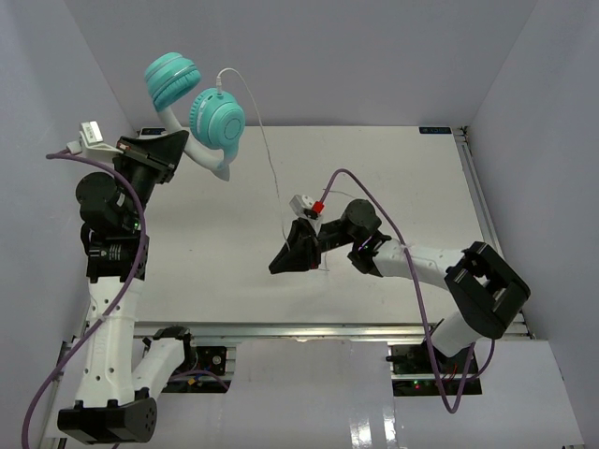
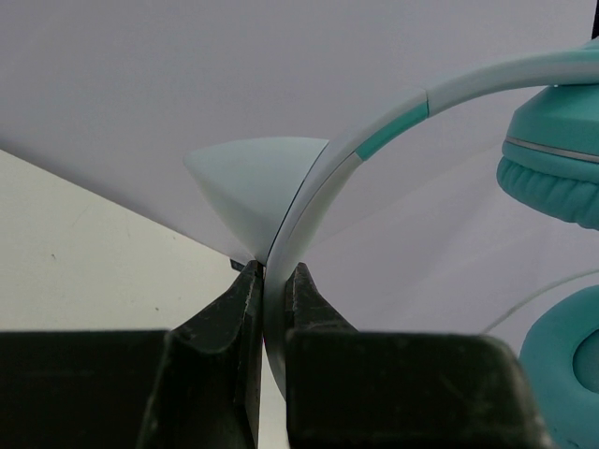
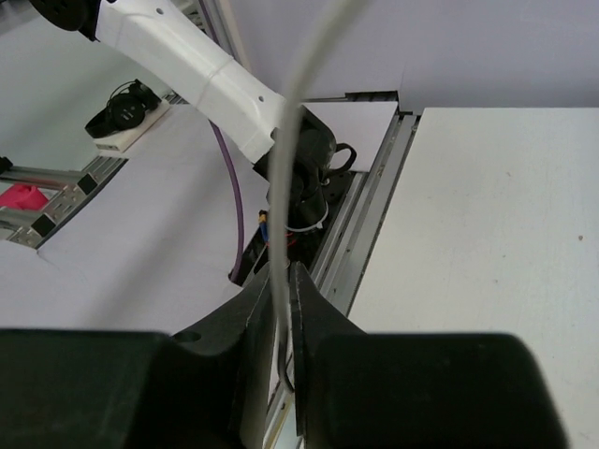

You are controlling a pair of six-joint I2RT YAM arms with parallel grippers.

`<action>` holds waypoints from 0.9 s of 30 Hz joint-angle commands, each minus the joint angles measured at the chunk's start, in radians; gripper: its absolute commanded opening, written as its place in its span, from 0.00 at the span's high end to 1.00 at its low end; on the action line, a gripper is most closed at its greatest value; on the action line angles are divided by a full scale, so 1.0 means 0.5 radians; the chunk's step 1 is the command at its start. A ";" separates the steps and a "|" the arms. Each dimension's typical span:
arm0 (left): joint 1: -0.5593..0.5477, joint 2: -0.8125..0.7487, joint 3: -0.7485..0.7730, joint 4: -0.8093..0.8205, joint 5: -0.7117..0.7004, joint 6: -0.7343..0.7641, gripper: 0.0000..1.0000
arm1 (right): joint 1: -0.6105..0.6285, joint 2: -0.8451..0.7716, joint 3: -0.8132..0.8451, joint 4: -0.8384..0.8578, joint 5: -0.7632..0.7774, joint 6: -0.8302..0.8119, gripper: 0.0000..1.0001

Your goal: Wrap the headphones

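The headphones [image 1: 198, 103] have two teal ear cups and a pale headband, and hang in the air at the back left. My left gripper [image 1: 183, 142] is shut on the headband [image 2: 309, 201]; an ear cup [image 2: 552, 159] shows at the right of the left wrist view. A thin whitish cable [image 1: 270, 159] runs from the lower cup down to my right gripper [image 1: 288, 254] at mid-table. The right gripper is shut on the cable [image 3: 292, 131], which rises straight up out of the jaws.
The white table [image 1: 393, 168] has a metal rail along its near edge [image 1: 318, 329] and right side. Grey walls enclose the back and sides. Purple arm cables [image 1: 412, 271] loop over the right arm. The left arm's base [image 3: 187, 47] shows in the right wrist view.
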 commanded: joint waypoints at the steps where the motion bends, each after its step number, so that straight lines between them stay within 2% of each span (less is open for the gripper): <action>1: 0.007 -0.088 -0.014 0.218 -0.114 -0.112 1.00 | -0.042 -0.054 0.006 -0.172 0.070 -0.131 0.87; 5: 0.007 -0.113 0.026 0.168 -0.217 -0.061 1.00 | -0.104 -0.096 0.064 -0.488 0.199 -0.286 0.92; 7: 0.007 -0.087 0.083 0.134 -0.295 0.003 1.00 | -0.114 -0.139 0.150 -0.939 0.401 -0.577 0.92; 10: 0.007 0.040 0.196 0.042 -0.359 0.119 1.00 | -0.117 -0.184 0.307 -1.726 0.844 -0.973 0.92; 13: 0.005 0.285 0.342 -0.037 -0.370 0.348 1.00 | -0.113 -0.234 0.478 -2.192 1.303 -1.347 0.92; 14: 0.001 0.402 0.452 -0.059 -0.364 0.484 1.00 | -0.109 -0.232 0.573 -2.514 1.493 -1.589 0.92; 15: -0.002 0.494 0.505 -0.141 -0.396 0.655 1.00 | -0.075 -0.207 0.726 -2.676 1.835 -1.715 0.92; 18: -0.210 0.827 0.624 -0.222 -0.635 0.988 1.00 | -0.055 -0.192 0.861 -2.960 2.383 -2.020 0.92; 19: -0.250 0.896 0.652 -0.237 -0.666 1.091 1.00 | -0.051 -0.213 0.870 -3.001 2.488 -2.094 0.92; 22: -0.563 1.117 0.735 -0.328 -0.914 1.415 1.00 | -0.028 -0.302 0.874 -3.051 2.787 -2.293 0.92; 24: -0.650 1.214 0.721 -0.355 -0.981 1.548 1.00 | 0.001 -0.367 0.868 -3.055 2.953 -2.399 0.92; 27: -0.659 1.255 0.581 -0.342 -1.045 1.620 1.00 | 0.020 -0.426 0.840 -3.084 3.116 -2.508 0.92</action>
